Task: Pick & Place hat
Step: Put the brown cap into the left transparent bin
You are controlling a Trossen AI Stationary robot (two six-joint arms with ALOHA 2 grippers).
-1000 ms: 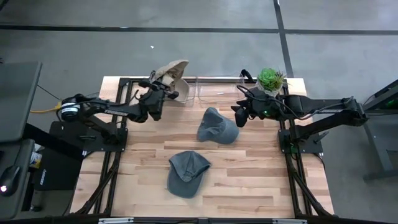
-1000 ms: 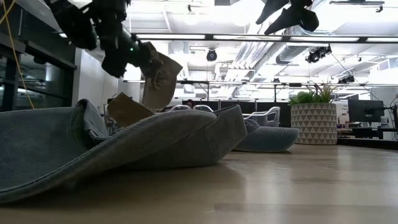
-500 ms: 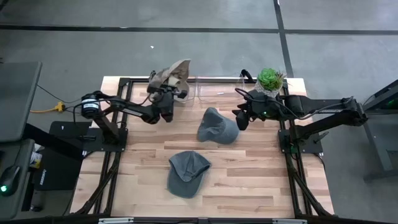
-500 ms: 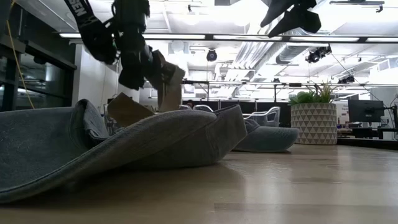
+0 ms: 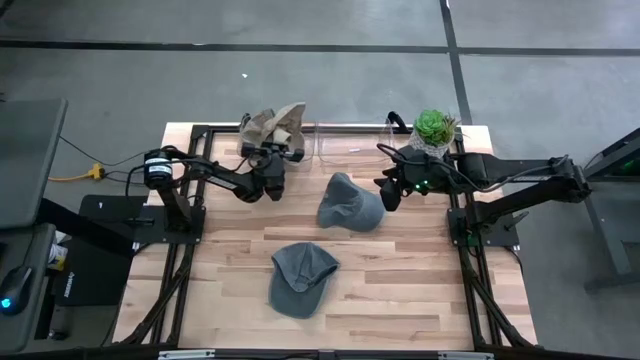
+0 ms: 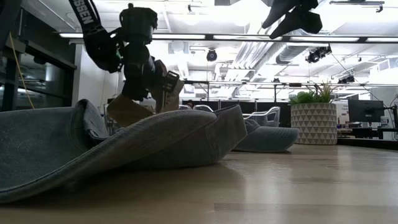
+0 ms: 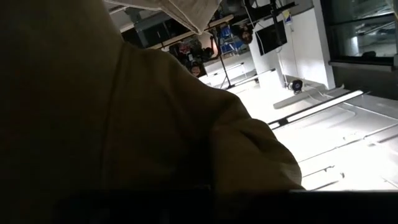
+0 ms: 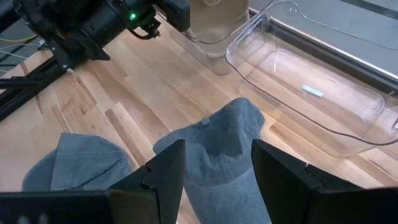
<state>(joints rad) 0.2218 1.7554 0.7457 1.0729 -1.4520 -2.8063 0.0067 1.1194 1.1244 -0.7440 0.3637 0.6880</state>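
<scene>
My left gripper [image 5: 275, 156] is near the table's far edge, shut on a beige hat [image 5: 277, 124]. The hat sits in a clear bin [image 8: 208, 46] and its cloth fills the left wrist view [image 7: 124, 112]. Two grey-blue caps lie on the wood: one at mid-table [image 5: 350, 203], one nearer the near edge [image 5: 300, 278], resting on brim and crown. My right gripper [image 5: 388, 192] hovers open, above the right side of the mid-table cap [image 8: 224, 137], touching nothing. My left gripper holds the beige hat [image 6: 166, 92] from the table's left side, pointing level toward the far edge. The hat itself hides the fingertips, so the part held cannot be told. The hat stands crumpled beyond the fingers, its lower part inside the clear bin.
A second clear bin [image 8: 311, 93] lies along the far edge, right of the one with the hat. A potted plant [image 5: 435, 127] stands at the far right corner. Bare wood [image 5: 420, 280] shows right of the near cap.
My left gripper has carried the beige hat toward the table's right and down, bringing it lower over the clear bin at the far edge. The hat has dropped with it and now looks more crumpled. Both grey-blue caps have stayed put.
</scene>
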